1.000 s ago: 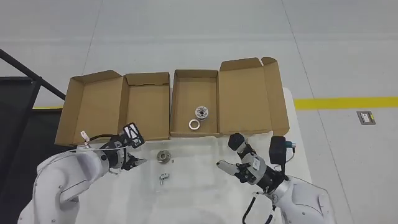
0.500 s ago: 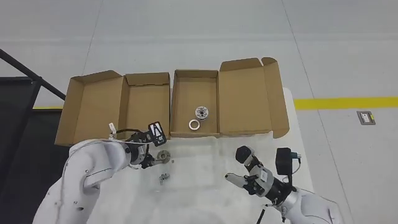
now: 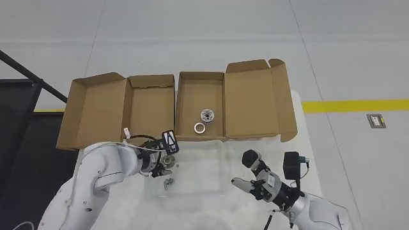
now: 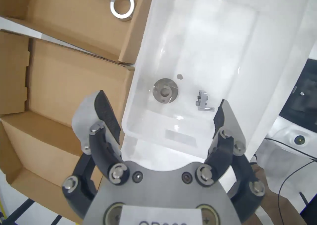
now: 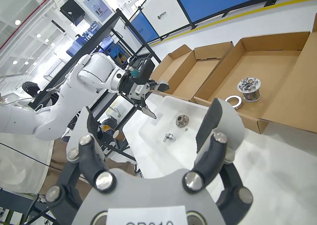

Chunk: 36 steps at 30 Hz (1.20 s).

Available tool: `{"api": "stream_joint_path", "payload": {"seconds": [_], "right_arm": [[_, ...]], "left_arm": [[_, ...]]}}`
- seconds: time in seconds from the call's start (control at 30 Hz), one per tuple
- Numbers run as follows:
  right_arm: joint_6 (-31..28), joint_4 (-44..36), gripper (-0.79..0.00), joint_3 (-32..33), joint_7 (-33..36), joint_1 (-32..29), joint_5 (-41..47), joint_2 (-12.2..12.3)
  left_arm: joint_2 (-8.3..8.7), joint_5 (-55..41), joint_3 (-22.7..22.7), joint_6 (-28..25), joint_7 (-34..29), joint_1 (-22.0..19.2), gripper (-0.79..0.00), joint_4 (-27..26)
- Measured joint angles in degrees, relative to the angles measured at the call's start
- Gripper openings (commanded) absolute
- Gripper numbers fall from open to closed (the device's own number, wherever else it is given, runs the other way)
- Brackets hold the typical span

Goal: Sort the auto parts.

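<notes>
A shallow white tray (image 4: 138,62) holds a round flanged metal hub (image 4: 165,90) and a small L-shaped bracket (image 4: 203,101). My left gripper (image 4: 162,106) hangs open well above that end of the tray, its fingers touching neither of the two parts. From above, the left gripper (image 3: 163,166) sits by the hub (image 3: 168,160), with the bracket (image 3: 167,183) nearer the front. My right gripper (image 5: 152,112) is open and empty, back at the tray's other end (image 3: 243,170). It looks across at the hub (image 5: 182,120) and bracket (image 5: 169,137).
Two open cardboard boxes stand behind the tray. The left box (image 3: 150,108) has nothing in it. The right box (image 3: 192,96) holds a toothed metal cylinder (image 3: 207,115) and a metal ring (image 3: 200,128). Their flaps lie spread out to the sides.
My left arm has swung to the right, from beside the tray to over the hub. My right arm pulled back toward the front, then stayed still.
</notes>
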Motion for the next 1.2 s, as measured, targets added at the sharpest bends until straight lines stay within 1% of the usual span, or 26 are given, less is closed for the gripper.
{"api": "stream_joint_path", "payload": {"seconds": [0.07, 0.17, 0.3, 0.4, 0.47, 0.53, 0.57, 0.6, 0.73, 0.8, 0.87, 0.9, 1.0, 1.1, 1.13, 1.17, 1.2], "right_arm": [[0.0, 0.0, 0.0, 0.0, 0.0, 0.0, 0.0, 0.0], [0.0, 0.0, 0.0, 0.0, 0.0, 0.0, 0.0, 0.0], [0.0, 0.0, 0.0, 0.0, 0.0, 0.0, 0.0, 0.0], [0.0, 0.0, 0.0, 0.0, 0.0, 0.0, 0.0, 0.0], [0.0, 0.0, 0.0, 0.0, 0.0, 0.0, 0.0, 0.0], [0.0, 0.0, 0.0, 0.0, 0.0, 0.0, 0.0, 0.0], [0.0, 0.0, 0.0, 0.0, 0.0, 0.0, 0.0, 0.0], [0.0, 0.0, 0.0, 0.0, 0.0, 0.0, 0.0, 0.0], [0.0, 0.0, 0.0, 0.0, 0.0, 0.0, 0.0, 0.0], [0.0, 0.0, 0.0, 0.0, 0.0, 0.0, 0.0, 0.0], [0.0, 0.0, 0.0, 0.0, 0.0, 0.0, 0.0, 0.0], [0.0, 0.0, 0.0, 0.0, 0.0, 0.0, 0.0, 0.0], [0.0, 0.0, 0.0, 0.0, 0.0, 0.0, 0.0, 0.0], [0.0, 0.0, 0.0, 0.0, 0.0, 0.0, 0.0, 0.0], [0.0, 0.0, 0.0, 0.0, 0.0, 0.0, 0.0, 0.0], [0.0, 0.0, 0.0, 0.0, 0.0, 0.0, 0.0, 0.0], [0.0, 0.0, 0.0, 0.0, 0.0, 0.0, 0.0, 0.0]], "left_arm": [[1.32, -0.79, 3.46, 0.55, -0.54, -2.7, 0.0, 1.35], [3.56, -5.08, 9.39, 1.98, -2.0, -7.87, 0.0, 3.43], [6.63, -12.69, 17.6, 4.47, -4.49, -15.59, 0.0, 4.89], [8.61, -18.45, 22.37, 6.1, -6.11, -20.51, 0.0, 5.2], [9.73, -21.84, 25.19, 6.62, -6.6, -22.97, 0.0, 5.02], [11.09, -25.39, 28.51, 6.91, -6.9, -25.5, -0.062, 4.44], [11.68, -26.72, 29.9, 7.06, -7.05, -26.45, -0.065, 4.08], [12.45, -28.0, 31.7, 7.32, -7.31, -27.62, -0.046, 3.52], [14.55, -30.18, 36.72, 7.92, -7.89, -30.74, -0.04, 1.83], [15.3, -30.92, 38.97, 8.11, -8.09, -31.89, -0.034, 1.1], [15.74, -30.57, 40.8, 8.59, -8.58, -32.74, -0.006, 0.7], [15.91, -30.01, 41.83, 8.95, -8.93, -33.23, -0.012, 0.58], [15.85, -29.27, 43.06, 9.65, -9.59, -33.84, -0.009, 0.74], [15.1, -26.2, 43.89, 11.8, -9.28, -33.2, -0.089, 0.61], [14.82, -25.42, 44.06, 12.46, -8.57, -32.95, -0.299, 0.67], [14.54, -24.59, 44.23, 13.04, -7.79, -32.71, -0.36, 0.75], [14.17, -23.62, 44.5, 13.56, -6.65, -32.31, -0.308, 0.95]]}}
